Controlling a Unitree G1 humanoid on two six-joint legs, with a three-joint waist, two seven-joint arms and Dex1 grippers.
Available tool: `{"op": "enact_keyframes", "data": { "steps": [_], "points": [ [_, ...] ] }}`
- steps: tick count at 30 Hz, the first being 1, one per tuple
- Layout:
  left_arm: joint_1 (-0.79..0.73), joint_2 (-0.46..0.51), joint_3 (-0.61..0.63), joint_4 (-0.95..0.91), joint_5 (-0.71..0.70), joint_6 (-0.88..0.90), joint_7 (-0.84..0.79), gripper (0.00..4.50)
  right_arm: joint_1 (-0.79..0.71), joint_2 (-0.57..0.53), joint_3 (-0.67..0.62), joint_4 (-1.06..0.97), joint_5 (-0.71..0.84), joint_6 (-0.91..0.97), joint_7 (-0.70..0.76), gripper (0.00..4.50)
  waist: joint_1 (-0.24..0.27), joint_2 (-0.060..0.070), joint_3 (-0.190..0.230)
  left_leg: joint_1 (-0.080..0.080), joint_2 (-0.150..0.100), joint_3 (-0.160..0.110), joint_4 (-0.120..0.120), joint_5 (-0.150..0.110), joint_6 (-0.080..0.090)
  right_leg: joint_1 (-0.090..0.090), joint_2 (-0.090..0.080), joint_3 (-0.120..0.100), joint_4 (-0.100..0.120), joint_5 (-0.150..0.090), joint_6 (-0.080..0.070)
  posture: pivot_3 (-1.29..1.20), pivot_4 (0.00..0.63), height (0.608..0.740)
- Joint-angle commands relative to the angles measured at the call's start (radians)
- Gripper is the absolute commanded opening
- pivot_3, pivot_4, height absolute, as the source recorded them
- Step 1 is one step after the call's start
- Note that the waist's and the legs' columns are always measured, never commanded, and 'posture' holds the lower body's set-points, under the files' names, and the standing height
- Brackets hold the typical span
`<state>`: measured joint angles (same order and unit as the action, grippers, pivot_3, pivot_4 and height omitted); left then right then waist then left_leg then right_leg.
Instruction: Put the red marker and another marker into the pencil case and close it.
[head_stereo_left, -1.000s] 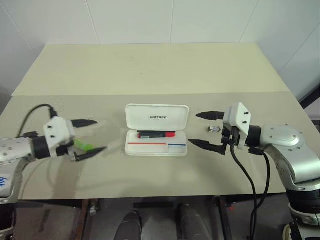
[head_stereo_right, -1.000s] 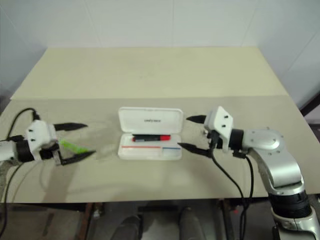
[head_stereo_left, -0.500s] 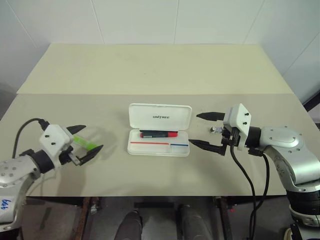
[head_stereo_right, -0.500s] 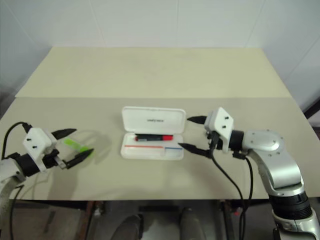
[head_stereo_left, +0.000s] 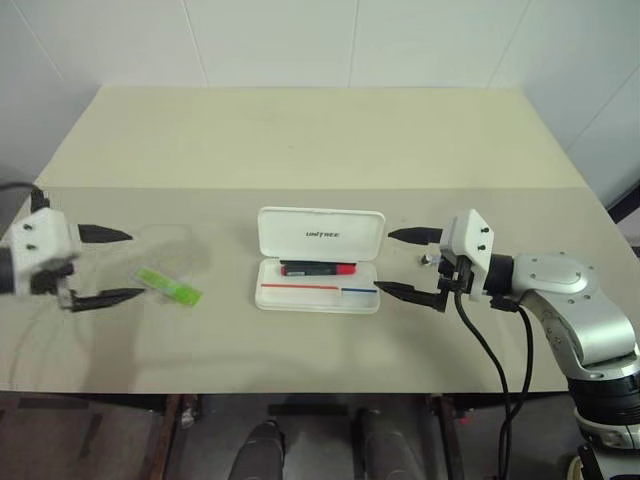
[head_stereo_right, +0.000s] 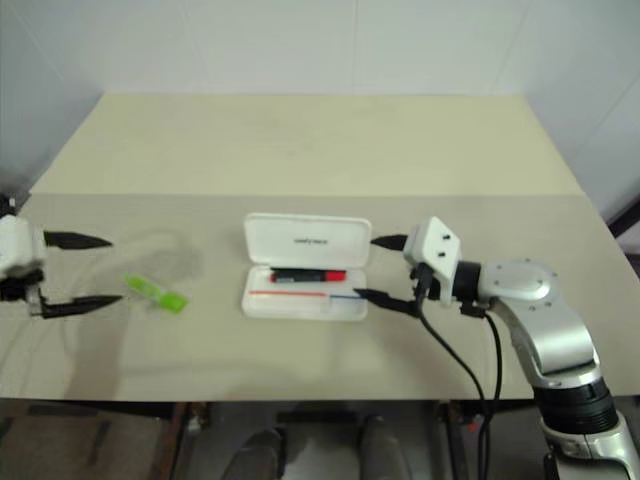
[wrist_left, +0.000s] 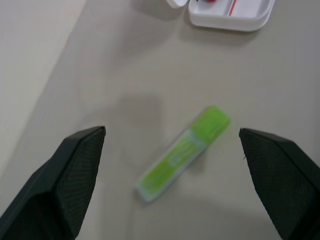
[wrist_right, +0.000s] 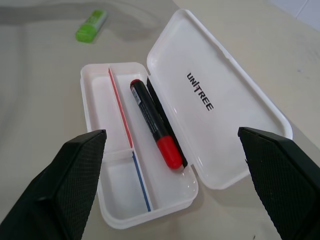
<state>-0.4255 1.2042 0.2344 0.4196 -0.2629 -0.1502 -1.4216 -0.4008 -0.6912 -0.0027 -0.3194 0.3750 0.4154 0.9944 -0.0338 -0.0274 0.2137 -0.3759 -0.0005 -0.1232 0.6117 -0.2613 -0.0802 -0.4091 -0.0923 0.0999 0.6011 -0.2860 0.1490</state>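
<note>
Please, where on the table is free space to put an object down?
The far half of the table, behind the pencil case, is bare. So is the near strip in front of it. It is mostly bare between the green marker and the left gripper, and beside the right gripper.

Even, diffuse overhead lighting; soft shadows fall on the table (head_stereo_left: 300, 140) beneath the left gripper (head_stereo_left: 105, 265). Motion blur smears that gripper's body. The green marker (wrist_left: 182, 152) appears slightly unfocused in the left wrist view.

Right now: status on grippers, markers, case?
Left gripper open, empty, beside the green marker lying on the table. Right gripper open, empty, beside the pencil case. Red marker in case, lid open. Nothing blocking.
</note>
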Motion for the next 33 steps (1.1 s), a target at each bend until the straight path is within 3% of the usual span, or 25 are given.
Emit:
{"op": "enact_keyframes", "data": {
  "steps": [1, 2, 7, 14, 27, 33],
  "points": [
    [-0.123, 0.010, -0.108, 0.177, 0.088, -0.172, -0.116, 4.50, -0.001, 0.007, -0.012, -0.033, 0.009, -0.013, -0.024, 4.46, 0.000, 0.000, 0.000, 0.000, 0.000, 0.000, 0.000, 0.000, 0.000, 0.000, 0.000, 0.000, 0.000, 0.003, 0.006, 0.00, 0.150, 0.740],
    [-0.197, -0.002, -0.157, 0.245, 0.128, -0.225, -0.150, 4.50, 0.007, 0.009, -0.015, -0.043, 0.011, -0.009, -0.035, 4.46, 0.000, 0.000, 0.000, 0.000, 0.000, 0.000, 0.000, 0.000, 0.000, -0.001, 0.000, 0.000, 0.001, 0.006, 0.012, 0.00, 0.150, 0.740],
    [-0.458, -0.054, -0.401, 0.488, 0.265, -0.354, -0.193, 4.50, 0.032, 0.011, -0.032, -0.079, 0.016, 0.004, -0.077, 4.46, 0.003, -0.001, 0.000, -0.002, 0.001, 0.000, 0.000, 0.000, 0.001, -0.003, 0.001, -0.001, 0.003, 0.005, 0.013, 0.00, 0.150, 0.740],
    [-0.676, -0.175, -0.529, 0.715, 0.389, -0.468, -0.193, 4.50, 0.054, 0.004, -0.054, -0.126, 0.024, 0.022, -0.126, 4.46, -0.001, -0.001, 0.000, -0.003, 0.000, -0.001, 0.001, 0.000, 0.001, -0.003, 0.001, -0.001, 0.005, 0.004, 0.014, 0.00, 0.150, 0.740],
    [-0.805, -0.194, -0.795, 0.828, 0.380, -0.588, -0.193, 4.50, 0.107, -0.025, -0.098, -0.181, 0.042, 0.053, -0.163, 4.46, 0.001, -0.002, 0.000, -0.003, 0.000, -0.001, 0.003, 0.000, 0.001, -0.003, 0.001, -0.001, 0.007, 0.004, 0.015, 0.00, 0.150, 0.740],
    [-0.818, -0.210, -0.800, 0.861, 0.429, -0.667, -0.193, 4.50, 0.112, -0.019, -0.100, -0.188, 0.039, 0.051, -0.177, 4.46, 0.000, -0.002, 0.000, -0.003, 0.000, -0.001, 0.002, 0.000, 0.001, -0.003, 0.001, -0.001, 0.006, 0.004, 0.015, 0.00, 0.150, 0.740]
  ]
}}
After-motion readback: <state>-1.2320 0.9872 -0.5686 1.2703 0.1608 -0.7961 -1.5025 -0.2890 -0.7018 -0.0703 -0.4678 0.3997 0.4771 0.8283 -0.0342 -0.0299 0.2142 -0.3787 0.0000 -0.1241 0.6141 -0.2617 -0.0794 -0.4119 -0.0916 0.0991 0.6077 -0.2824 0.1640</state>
